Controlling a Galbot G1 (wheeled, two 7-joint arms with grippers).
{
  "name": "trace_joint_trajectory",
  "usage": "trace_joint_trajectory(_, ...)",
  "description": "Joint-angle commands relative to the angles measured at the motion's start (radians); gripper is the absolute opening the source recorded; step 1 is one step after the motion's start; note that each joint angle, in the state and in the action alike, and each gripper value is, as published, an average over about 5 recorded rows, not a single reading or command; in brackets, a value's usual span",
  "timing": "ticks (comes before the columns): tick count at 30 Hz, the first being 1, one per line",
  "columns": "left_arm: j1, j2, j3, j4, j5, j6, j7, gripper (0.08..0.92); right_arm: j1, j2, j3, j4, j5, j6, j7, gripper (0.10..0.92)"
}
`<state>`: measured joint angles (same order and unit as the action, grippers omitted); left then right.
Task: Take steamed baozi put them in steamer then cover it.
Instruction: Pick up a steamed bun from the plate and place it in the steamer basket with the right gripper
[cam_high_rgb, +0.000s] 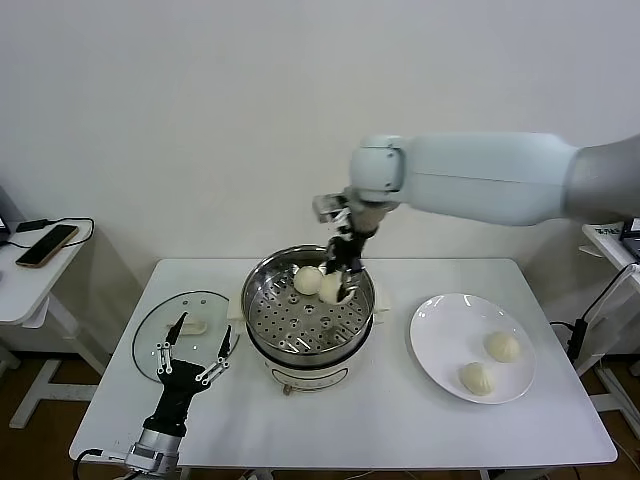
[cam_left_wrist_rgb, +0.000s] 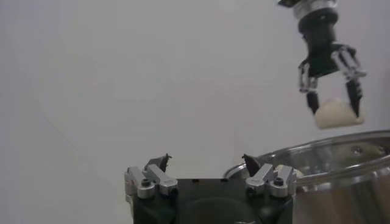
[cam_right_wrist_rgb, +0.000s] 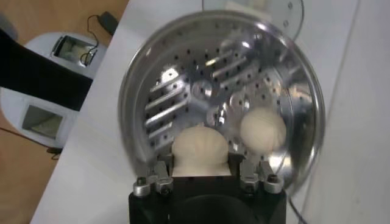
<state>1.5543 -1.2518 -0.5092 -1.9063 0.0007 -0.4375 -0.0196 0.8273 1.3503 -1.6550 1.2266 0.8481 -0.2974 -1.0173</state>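
My right gripper hangs over the far side of the steamer, shut on a cream-white baozi. In the right wrist view that baozi sits pinched between the fingers above the perforated tray. A second baozi lies on the tray beside it. Two more baozi rest on the white plate. The glass cover lies flat on the table left of the steamer. My left gripper stands open just in front of the cover, holding nothing.
A white side table at the far left carries a phone and a cable. Another white surface edge shows at the far right. The table's front edge runs close below the left arm.
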Motion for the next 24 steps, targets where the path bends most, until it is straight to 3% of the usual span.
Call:
trace_joint_trajectory(1,-0.001,0.0,0.002,0.003,-0.001,-0.001,-0.001,0.823,-0.098,0.215,-0.012,-0.158,0.054,-0.011,0.064,0.619)
trace_joint_trajectory(15,-0.003,0.002,-0.002,0.009,-0.001,-0.005,-0.002,0.823,-0.194,0.268,-0.006,-0.269,0.008,-0.004,0.071,0.622)
trace_joint_trajectory(24,-0.005,-0.001,-0.004,0.013,-0.001,-0.004,-0.004,0.823,-0.205,0.257,0.009,-0.267,-0.016,0.0,0.063,0.675)
